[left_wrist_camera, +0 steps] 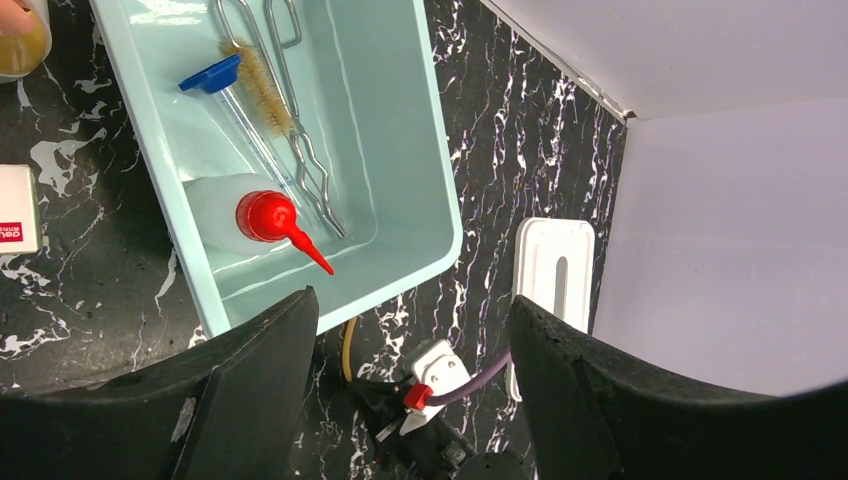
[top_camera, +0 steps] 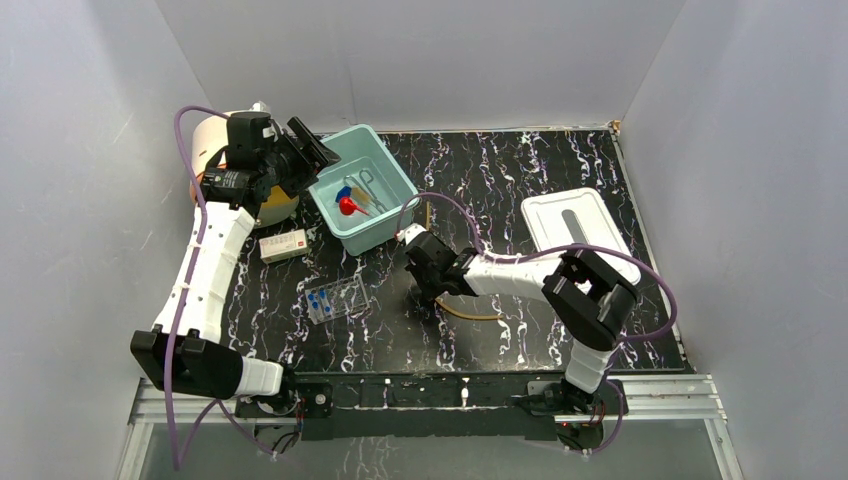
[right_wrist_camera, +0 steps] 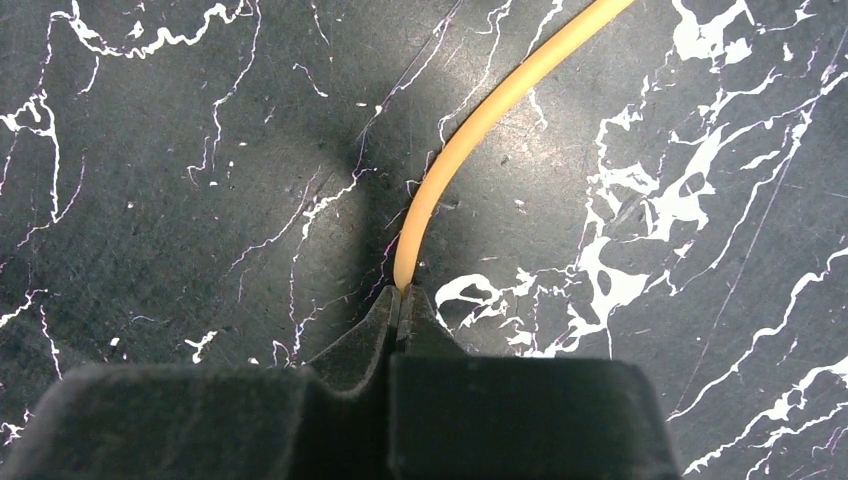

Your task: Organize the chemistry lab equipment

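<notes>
Black marble table [top_camera: 520, 170], midway toward its near edge: the right gripper [right_wrist_camera: 402, 300] pinches the amber tubing loop [right_wrist_camera: 480, 110] with just its tips. Springy tube could slip free on lifting. Meanwhile the left gripper [left_wrist_camera: 412, 305] hangs wide over the teal bin [left_wrist_camera: 450, 200].

White link shells meet black joint housings on the left arm [top_camera: 208, 262] and the right arm [top_camera: 512, 270] — a mauve cable [top_camera: 181, 128] trails along each — and the fingers [left_wrist_camera: 235, 400] are matte black, broad and tapered.
</notes>
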Robot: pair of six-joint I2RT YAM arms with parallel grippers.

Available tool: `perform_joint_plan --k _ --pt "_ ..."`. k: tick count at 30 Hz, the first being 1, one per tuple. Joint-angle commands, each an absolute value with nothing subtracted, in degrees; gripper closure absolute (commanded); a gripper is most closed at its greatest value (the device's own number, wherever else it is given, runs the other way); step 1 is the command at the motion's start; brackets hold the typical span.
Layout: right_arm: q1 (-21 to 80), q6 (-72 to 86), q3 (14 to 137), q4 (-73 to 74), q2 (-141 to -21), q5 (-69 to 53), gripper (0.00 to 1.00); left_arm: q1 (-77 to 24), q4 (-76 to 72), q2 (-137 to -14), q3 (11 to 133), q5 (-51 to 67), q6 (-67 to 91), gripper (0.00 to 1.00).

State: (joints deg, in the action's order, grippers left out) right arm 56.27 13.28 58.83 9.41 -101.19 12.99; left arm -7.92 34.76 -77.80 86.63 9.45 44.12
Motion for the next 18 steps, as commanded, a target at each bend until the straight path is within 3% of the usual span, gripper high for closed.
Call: perform_joint_plan --k 1,18 --pt "56.2 12.7 60.8 10.1 -99.7 15.6 1.00 -7.5 34.8 -75.4 86.4 10.1 44.0 0.32" --pt "56.2 1.1 67.4 -1.8 -79.4 26.3 1.00 -7.5 36.2 -75.8 86.9 6.6 43.9 0.31"
